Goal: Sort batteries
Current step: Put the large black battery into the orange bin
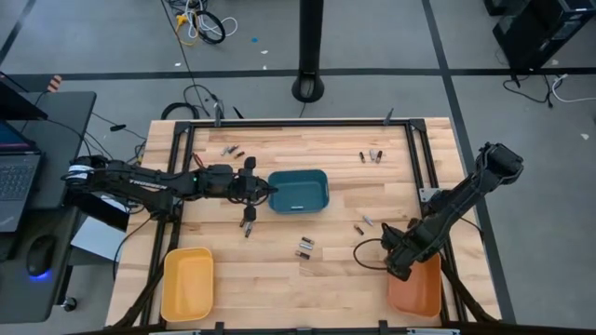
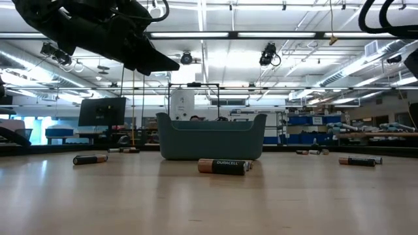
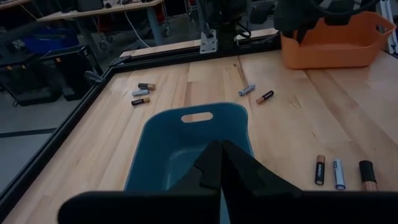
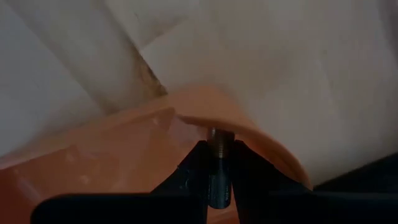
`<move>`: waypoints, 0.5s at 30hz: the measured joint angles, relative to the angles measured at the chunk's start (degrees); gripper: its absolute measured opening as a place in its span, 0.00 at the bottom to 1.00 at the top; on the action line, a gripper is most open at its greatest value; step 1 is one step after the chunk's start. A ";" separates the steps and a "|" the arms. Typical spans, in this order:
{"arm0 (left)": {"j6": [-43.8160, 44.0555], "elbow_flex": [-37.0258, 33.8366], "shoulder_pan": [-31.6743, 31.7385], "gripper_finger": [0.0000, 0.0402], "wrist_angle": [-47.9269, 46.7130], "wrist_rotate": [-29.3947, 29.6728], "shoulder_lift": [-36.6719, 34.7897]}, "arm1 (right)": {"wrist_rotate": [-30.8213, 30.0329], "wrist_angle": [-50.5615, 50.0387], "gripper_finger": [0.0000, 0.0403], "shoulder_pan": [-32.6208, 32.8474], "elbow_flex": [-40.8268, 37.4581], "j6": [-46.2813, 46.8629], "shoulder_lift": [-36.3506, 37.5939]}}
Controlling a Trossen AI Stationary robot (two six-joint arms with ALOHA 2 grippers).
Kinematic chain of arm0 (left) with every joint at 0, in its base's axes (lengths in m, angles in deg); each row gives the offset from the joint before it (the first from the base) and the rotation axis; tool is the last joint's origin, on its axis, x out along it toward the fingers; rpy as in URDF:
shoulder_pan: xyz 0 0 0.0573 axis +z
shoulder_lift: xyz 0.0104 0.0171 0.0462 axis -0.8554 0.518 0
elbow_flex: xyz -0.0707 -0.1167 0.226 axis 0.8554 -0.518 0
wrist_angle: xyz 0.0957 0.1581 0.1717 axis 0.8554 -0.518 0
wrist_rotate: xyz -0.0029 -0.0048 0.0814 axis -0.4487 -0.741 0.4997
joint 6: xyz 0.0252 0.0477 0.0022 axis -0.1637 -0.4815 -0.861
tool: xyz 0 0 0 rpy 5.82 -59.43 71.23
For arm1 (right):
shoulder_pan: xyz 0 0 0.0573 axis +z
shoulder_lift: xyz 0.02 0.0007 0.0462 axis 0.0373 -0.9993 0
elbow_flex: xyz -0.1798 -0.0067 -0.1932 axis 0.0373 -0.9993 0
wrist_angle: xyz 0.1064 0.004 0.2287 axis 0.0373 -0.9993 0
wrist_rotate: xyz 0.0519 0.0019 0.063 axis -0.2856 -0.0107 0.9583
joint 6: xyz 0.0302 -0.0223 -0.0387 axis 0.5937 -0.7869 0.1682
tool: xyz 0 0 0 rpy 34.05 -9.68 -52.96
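Bare counter lay open between the yellow tray and orange tray, while the teal bin and scattered batteries blocked the middle.

From above, the right gripper covers the far rim of the orange tray, and what its jaws hold is too small to make out there. The right wrist view shows a battery between the jaws; its lower part is dark but still visible. The yellow tray is clear of the picture's bottom edge. In the low view, the teal tray hides whatever lies inside it, and the far batteries are too small to tell apart.
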 joint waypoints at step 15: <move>0.32 0.00 0.00 0.02 -0.14 0.00 0.00 | 3.85 9.02 0.24 0.02 0.02 12.84 0.00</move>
